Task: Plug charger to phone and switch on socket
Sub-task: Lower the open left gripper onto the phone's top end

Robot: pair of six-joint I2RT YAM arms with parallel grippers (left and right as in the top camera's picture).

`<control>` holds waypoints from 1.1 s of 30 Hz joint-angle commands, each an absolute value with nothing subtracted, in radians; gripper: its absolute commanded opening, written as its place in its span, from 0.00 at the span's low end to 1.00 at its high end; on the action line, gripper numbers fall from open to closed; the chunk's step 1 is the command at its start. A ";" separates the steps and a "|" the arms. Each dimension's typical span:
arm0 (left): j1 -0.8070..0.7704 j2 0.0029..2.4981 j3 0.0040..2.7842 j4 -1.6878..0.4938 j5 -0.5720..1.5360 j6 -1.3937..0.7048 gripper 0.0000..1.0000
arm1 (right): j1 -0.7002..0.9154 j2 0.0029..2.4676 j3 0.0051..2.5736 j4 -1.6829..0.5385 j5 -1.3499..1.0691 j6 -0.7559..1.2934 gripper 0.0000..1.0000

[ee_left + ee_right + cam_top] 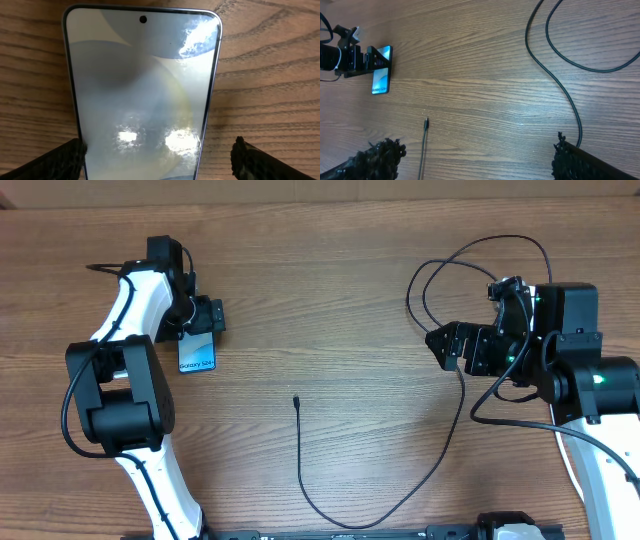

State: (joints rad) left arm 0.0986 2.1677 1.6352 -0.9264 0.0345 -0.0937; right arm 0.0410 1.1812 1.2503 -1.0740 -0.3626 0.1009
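- Brown wood-grain tabletop [330, 300] fills all three views, with both arms working over it.
- Slim rectangular smartphone [197, 352] with dark edges and a lit light-blue screen lies flat and screen up on the left side of the tabletop.
- Its long axis in the overhead view runs roughly away from the robot and toward it, slightly tilted. The small dark "Galaxy" text [197, 364] is at the end nearer the robot.
- In the left wrist view the smartphone [142, 90] fills the frame lengthwise. Its front-camera hole [143, 19] is at the end pointing away from the claw.
- Left claw [200, 320] sits over the smartphone's far end, spread wide and gripping nothing.
- One black finger [60, 160] is just beside the screen edge; contact can't be told. The other [260, 160] is well clear of the opposite edge.
- Long thin black charger cable [420, 480] has its small black connector tip [297, 400] lying mid-tabletop, well apart from the smartphone and pointing away from the robot.
- From the tip the cable runs toward the near edge, sweeps right, climbs to the right arm and loops beyond it.
- Right claw [447, 345] is on the right side, spread fully with nothing between its fingers.
- In the right wrist view the charger cable [570, 100] passes just beside one finger [580, 160]. The connector tip [426, 121] and smartphone [381, 80] are ahead of it.
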 commanded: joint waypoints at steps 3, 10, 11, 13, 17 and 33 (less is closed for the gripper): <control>0.097 2.188 1.651 -0.925 0.041 -0.067 0.96 | 0.046 1.180 1.274 -1.073 -0.368 0.100 1.00; 0.097 2.188 1.651 -0.931 0.012 -0.067 0.95 | 0.046 1.180 1.274 -1.077 -0.368 0.100 1.00; 0.097 2.188 1.651 -0.931 0.012 -0.067 0.95 | 0.046 1.180 1.274 -1.078 -0.368 0.100 1.00; 0.097 2.188 1.649 -0.931 0.011 -0.067 0.95 | 0.046 1.180 1.274 -1.077 -0.368 0.100 1.00; 0.095 2.188 1.635 -0.925 0.011 -0.068 0.95 | 0.046 1.180 1.274 -1.079 -0.368 0.100 1.00; 0.095 2.188 1.558 -0.881 0.012 -0.068 0.93 | 0.046 1.180 1.274 -1.080 -0.368 0.100 1.00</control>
State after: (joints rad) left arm 0.0986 2.1677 1.5826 -0.8833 0.0029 -0.0856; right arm 0.0410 1.1812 1.2503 -1.0843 -0.3626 0.1013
